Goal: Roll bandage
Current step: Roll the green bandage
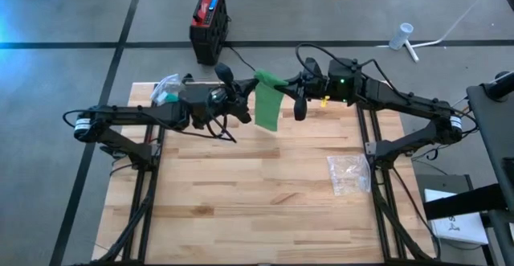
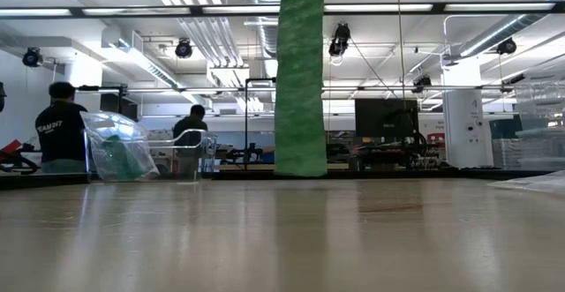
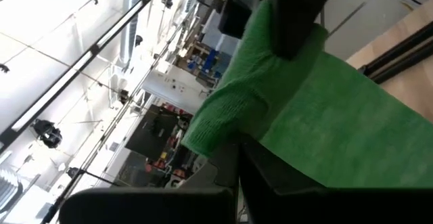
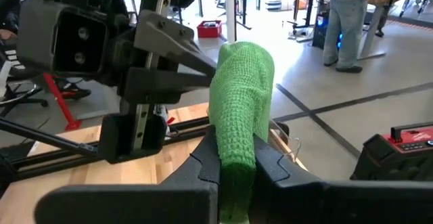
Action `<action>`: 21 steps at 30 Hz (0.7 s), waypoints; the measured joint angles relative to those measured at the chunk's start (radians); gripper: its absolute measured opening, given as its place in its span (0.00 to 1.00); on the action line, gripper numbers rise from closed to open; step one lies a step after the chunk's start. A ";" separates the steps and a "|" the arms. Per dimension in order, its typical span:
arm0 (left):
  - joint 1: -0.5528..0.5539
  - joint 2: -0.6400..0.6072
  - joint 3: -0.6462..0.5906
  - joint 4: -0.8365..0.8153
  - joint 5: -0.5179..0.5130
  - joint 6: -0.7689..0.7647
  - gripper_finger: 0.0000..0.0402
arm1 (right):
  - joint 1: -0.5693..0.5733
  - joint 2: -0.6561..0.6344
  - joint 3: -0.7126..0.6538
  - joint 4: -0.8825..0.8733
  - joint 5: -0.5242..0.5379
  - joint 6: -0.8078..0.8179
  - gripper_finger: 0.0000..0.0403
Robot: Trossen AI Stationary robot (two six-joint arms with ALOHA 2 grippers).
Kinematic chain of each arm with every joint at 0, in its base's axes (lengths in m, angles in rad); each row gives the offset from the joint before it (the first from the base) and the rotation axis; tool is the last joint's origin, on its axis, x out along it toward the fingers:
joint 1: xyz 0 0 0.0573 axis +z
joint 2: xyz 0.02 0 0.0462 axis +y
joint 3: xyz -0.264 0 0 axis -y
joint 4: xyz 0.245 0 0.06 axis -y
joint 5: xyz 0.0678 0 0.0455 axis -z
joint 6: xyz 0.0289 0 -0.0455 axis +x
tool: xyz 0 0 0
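Note:
A green bandage (image 1: 267, 105) hangs as one long strip in the air over the table's far middle. Its upper end is a rounded, doubled-over lump (image 4: 243, 68). Its lower end (image 2: 300, 168) reaches down to about the tabletop; whether it touches, I cannot tell. My left gripper (image 1: 245, 105) comes in from the left and my right gripper (image 1: 293, 97) from the right. Both are shut on the strip's upper part, facing each other. My left gripper pinches the bandage's upper part (image 3: 270, 156) between its two fingers, level, from the table's left, next to the doubled-over end. The strip hangs below. My right gripper pinches the strip just under the rounded top (image 4: 237, 149) between its two fingers, about level, from the table's right. The lump stands above its fingers and the rest hangs straight down.
A clear plastic bag (image 1: 349, 173) lies near the table's right edge. A clear container with green things in it (image 2: 119, 155) stands at the far left corner. A red and black box (image 1: 209, 21) sits on the floor beyond the table. People stand in the room behind.

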 joint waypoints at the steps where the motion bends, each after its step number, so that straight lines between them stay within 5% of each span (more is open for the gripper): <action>1: 0.000 -0.002 0.000 0.002 -0.001 -0.001 0.00 | 0.000 0.000 0.000 -0.001 0.001 0.000 0.05; 9: -0.003 -0.031 0.004 0.010 -0.027 -0.074 0.00 | 0.002 0.010 -0.009 -0.039 0.030 -0.002 0.05; 16: -0.009 -0.025 -0.003 -0.111 0.156 -0.218 0.00 | -0.004 0.006 -0.008 -0.019 0.047 -0.002 0.05; 21: -0.009 -0.007 -0.007 -0.111 0.144 -0.204 0.00 | -0.006 0.011 -0.008 -0.009 0.050 -0.016 0.05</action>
